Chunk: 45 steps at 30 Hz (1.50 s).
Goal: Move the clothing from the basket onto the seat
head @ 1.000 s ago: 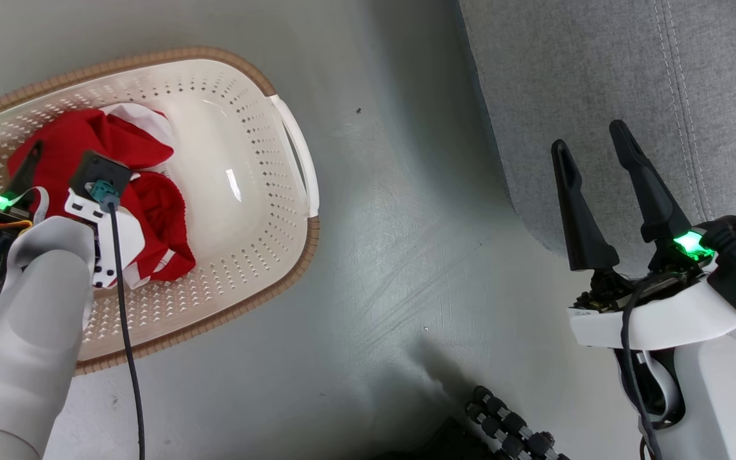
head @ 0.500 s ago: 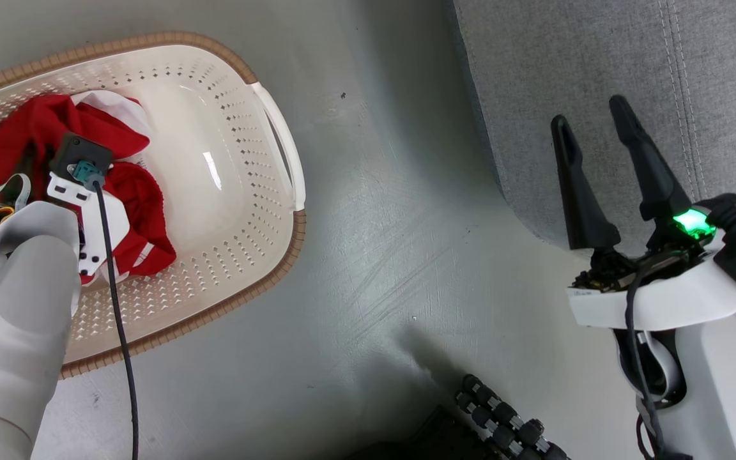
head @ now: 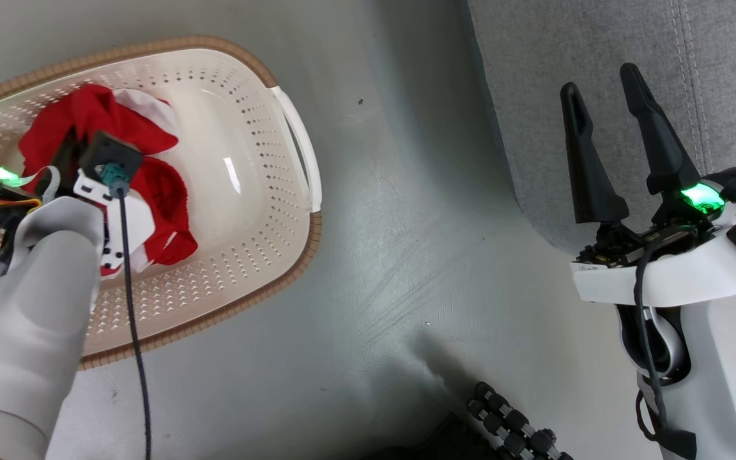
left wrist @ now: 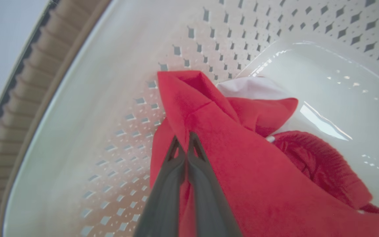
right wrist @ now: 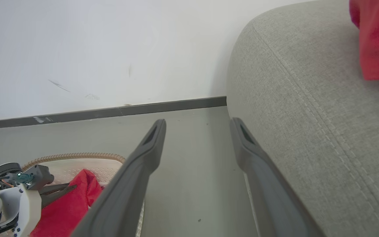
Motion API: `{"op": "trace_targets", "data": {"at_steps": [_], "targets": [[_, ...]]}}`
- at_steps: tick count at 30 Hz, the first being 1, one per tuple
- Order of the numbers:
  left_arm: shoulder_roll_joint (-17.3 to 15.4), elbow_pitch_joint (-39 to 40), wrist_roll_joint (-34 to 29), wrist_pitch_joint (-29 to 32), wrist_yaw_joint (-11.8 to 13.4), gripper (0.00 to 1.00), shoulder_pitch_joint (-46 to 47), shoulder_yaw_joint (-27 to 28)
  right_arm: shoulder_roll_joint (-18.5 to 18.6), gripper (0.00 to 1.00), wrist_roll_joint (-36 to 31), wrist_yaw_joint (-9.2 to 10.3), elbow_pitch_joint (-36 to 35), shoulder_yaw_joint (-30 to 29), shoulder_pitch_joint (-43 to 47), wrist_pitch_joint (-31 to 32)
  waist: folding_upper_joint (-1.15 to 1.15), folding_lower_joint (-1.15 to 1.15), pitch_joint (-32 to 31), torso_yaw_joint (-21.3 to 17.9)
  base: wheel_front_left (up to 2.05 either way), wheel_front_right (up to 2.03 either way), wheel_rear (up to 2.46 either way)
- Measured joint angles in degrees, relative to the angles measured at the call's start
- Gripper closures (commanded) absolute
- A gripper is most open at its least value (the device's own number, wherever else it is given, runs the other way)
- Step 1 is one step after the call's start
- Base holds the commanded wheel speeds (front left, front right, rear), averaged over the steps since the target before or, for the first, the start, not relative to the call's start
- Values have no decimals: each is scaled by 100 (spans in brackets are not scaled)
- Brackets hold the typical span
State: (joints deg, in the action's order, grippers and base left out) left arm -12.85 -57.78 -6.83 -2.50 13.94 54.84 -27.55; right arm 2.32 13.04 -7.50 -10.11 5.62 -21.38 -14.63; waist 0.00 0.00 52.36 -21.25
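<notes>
Clothing [left wrist: 248, 177], soft, light, floppy red fabric heaped in the basket [left wrist: 61, 108], is pinched on a raised fold, likely a secure hold, by the closed left fingers [left wrist: 173, 184], while the right fingers [head: 588, 166] gape empty beside the sofa [head: 534, 64].

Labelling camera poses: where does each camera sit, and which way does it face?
Head view: on the head, looking down at basket and seat; left forearm, open right gripper show.
Left wrist view: on that wrist, looking into the basket; left gripper shut on clothing.
Right wrist view: low, facing the wall beside the seat; its fingers show.
Shared: basket and clothing.
</notes>
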Motion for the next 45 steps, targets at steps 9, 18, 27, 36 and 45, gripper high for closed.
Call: {"op": "trace_targets", "data": {"at_steps": [9,18,27,36,45], "targets": [[441,481,8,-194,-221,100,-75,-253,2,0,-2,0,169,-1,-149,0,0,0,-256,225,0,0,0],[472,1154,75,-550,-257,100,-415,-282,8,0,-154,0,338,59,-269,0,0,0,-609,526,0,0,0],[534,1960,517,-876,-453,100,-778,-101,23,0,-382,0,502,182,-446,0,0,0,-1013,855,0,0,0],[459,2746,826,-1018,-686,100,-865,85,290,0,-587,0,712,375,-621,0,0,0,-1491,1159,0,0,0],[413,3243,1163,-1031,-1037,100,-1037,122,494,0,-605,0,1026,493,-616,0,0,0,-2038,1415,0,0,0]]}}
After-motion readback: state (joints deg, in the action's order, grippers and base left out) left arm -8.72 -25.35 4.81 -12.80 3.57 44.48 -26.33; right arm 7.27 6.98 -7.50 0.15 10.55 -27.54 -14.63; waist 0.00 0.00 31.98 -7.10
